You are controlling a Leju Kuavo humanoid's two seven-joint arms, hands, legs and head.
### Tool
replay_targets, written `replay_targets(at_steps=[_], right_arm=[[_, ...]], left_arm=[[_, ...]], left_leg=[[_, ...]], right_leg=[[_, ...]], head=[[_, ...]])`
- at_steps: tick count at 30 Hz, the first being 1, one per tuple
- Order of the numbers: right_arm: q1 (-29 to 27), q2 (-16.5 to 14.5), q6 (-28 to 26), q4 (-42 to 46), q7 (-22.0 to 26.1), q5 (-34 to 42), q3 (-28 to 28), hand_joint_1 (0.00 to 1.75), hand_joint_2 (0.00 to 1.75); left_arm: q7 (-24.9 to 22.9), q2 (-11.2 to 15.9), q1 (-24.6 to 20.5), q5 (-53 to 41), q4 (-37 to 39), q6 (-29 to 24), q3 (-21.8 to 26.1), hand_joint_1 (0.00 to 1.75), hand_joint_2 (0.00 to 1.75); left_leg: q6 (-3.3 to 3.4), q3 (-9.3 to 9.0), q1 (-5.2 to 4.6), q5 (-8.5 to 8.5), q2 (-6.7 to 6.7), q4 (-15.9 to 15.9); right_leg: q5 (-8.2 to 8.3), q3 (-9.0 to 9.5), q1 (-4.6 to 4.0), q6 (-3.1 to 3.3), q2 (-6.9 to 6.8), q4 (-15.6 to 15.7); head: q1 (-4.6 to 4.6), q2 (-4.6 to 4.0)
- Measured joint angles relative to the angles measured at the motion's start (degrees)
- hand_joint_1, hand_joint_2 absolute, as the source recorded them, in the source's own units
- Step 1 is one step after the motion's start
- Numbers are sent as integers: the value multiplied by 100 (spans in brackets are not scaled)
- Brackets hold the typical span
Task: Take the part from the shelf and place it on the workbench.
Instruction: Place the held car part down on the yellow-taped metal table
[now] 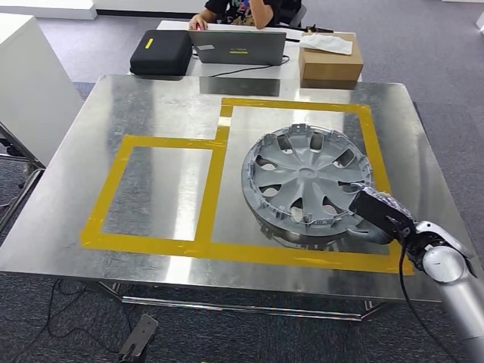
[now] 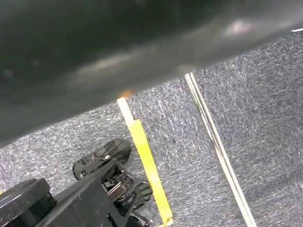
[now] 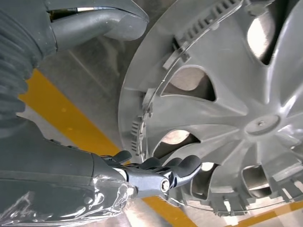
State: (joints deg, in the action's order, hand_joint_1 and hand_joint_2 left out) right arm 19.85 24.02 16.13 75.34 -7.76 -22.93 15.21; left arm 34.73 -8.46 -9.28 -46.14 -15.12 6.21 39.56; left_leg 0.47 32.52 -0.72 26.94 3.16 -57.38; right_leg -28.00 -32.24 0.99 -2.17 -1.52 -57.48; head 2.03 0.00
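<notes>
On the brushed-steel workbench point(image 1: 159, 113), the right hand point(image 1: 376, 208) is gripping the grey spoked plastic hubcap's point(image 1: 308, 181) rim; left hand's point(image 2: 107, 165) state cannot be told.

Your wheel cover point(image 1: 306, 184) lies on the tabletop point(image 1: 159, 98), right half, inside the larger taped outline point(image 1: 376, 144); a smaller outline point(image 1: 114, 178) sits to its left. Your right hand point(image 1: 373, 206) meets the cover's near right rim (fingers point(image 3: 178, 168) hooked over the edge). Behind the tabletop: case point(image 1: 161, 51), laptop point(image 1: 238, 47), box point(image 1: 330, 62), left to right.
</notes>
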Motion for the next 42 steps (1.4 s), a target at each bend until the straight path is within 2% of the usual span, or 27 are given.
replay_targets(at_steps=[3, 4, 6, 9, 11, 15, 18, 21, 25, 32, 33, 35, 37, 39, 40, 41, 42], right_arm=[[11, 26, -24, -13, -2, -25, 26, 0, 175], [12, 45, -200, -17, -1, -190, 62, 0, 175], [-37, 57, -785, 43, 15, -785, 134, 0, 175], [-383, -121, -1813, 484, 103, -1950, 146, 0, 175], [-865, -350, -2439, 978, 213, -2693, 120, 0, 175], [-2209, -980, -3796, 2183, 479, -4104, 128, 0, 175], [-3065, -1351, -4616, 2880, 521, -4714, 238, 0, 175], [-3720, -1619, -5213, 3368, 468, -5006, 442, 0, 175], [-4182, -1801, -5488, 3700, 379, -5157, 656, 0, 175], [-4469, -1932, -5550, 3942, 328, -5108, 787, 0, 175], [-4562, -1988, -5558, 3995, 446, -5061, 775, 0, 175], [-4834, -2263, -5561, 4118, 1085, -4811, 631, 0, 175], [-5141, -2766, -5566, 4214, 2063, -4304, 224, 0, 175], [-5361, -3257, -5571, 4288, 2674, -3714, -350, 0, 175], [-5426, -3435, -5576, 4316, 2759, -3420, -658, 0, 175], [-5465, -3576, -5583, 4336, 2765, -3125, -980, 0, 175], [-5478, -3691, -5590, 4337, 2754, -2809, -1337, 0, 175]], left_arm=[[1, 2, 0, 1, 0, 0, 0, 0, 0], [3, 3, 0, 8, 0, -1, 1, 0, 0], [16, 3, 3, 48, 0, -13, 2, 0, 0], [72, -8, 20, 160, 0, -56, 15, 0, 0], [114, -26, 39, 233, 0, -95, 37, 0, 0], [206, -49, 144, 362, 0, -168, 143, 0, 0], [244, -51, 203, 423, 0, -193, 227, 0, 0], [276, -54, 235, 471, 0, -195, 312, 0, 0], [302, -58, 253, 499, 0, -195, 393, 0, 0], [307, -60, 266, 541, 0, -198, 473, 0, 0], [308, -59, 274, 553, 0, -207, 491, 0, 0], [312, -55, 297, 570, 0, -239, 548, 0, 0], [316, -51, 325, 569, 0, -272, 607, 0, 0], [319, -52, 347, 550, 0, -292, 655, 0, 0], [321, -57, 352, 537, 0, -297, 678, 0, 0], [323, -64, 352, 522, 0, -299, 699, 0, 0], [325, -77, 351, 507, 0, -302, 718, 0, 0]], left_leg=[[0, 0, 0, 0, 0, 0], [0, 0, 0, 0, 0, 0], [0, 0, 1, 0, -1, 0], [-1, 0, 4, 1, -3, 0], [1, 0, 7, 4, -12, 0], [-1, 2, 13, 21, -40, 1], [-12, 1, 16, 33, -40, 3], [-21, 1, 17, 40, -38, 4], [-22, 0, 16, 41, -35, 3], [6, -6, -3, 58, -35, -23], [12, -6, -5, 62, -35, -30], [33, -5, -9, 76, -35, -47], [58, -4, -14, 86, -35, -61], [100, -14, -6, 58, -34, -33], [127, -26, 7, 26, -29, 4], [157, -31, 23, -6, -24, 42], [181, -29, 38, -35, -20, 76]], right_leg=[[0, 0, 0, 0, 0, 0], [0, -1, 0, 0, 0, 0], [0, -1, -1, 0, -1, 0], [-4, -1, -7, 2, -5, 0], [-14, 2, -11, 4, -19, 0], [-41, 8, -17, 16, -46, -1], [-54, 9, -20, 21, -43, -1], [-60, 8, -20, 24, -38, -1], [-60, 9, -18, 23, -32, 0], [-46, 25, 5, 2, -32, 12], [-47, 27, 8, -2, -33, 12], [-50, 33, 12, -15, -35, 12], [-48, 44, 15, -34, -38, 15], [-37, 64, 17, -71, -34, 30], [-72, 56, 17, -91, -13, 15], [-181, 15, 14, -108, 20, -83], [-360, -73, 13, -120, 59, -303]], head=[[0, 0], [0, 0], [1, 0], [1, 0], [0, 0], [-1, 0], [-1, 0], [0, 0], [1, 0], [1, 0], [1, 0], [1, 0], [-1, 0], [-5, 0], [-2, 0], [4, 0], [9, 0]])
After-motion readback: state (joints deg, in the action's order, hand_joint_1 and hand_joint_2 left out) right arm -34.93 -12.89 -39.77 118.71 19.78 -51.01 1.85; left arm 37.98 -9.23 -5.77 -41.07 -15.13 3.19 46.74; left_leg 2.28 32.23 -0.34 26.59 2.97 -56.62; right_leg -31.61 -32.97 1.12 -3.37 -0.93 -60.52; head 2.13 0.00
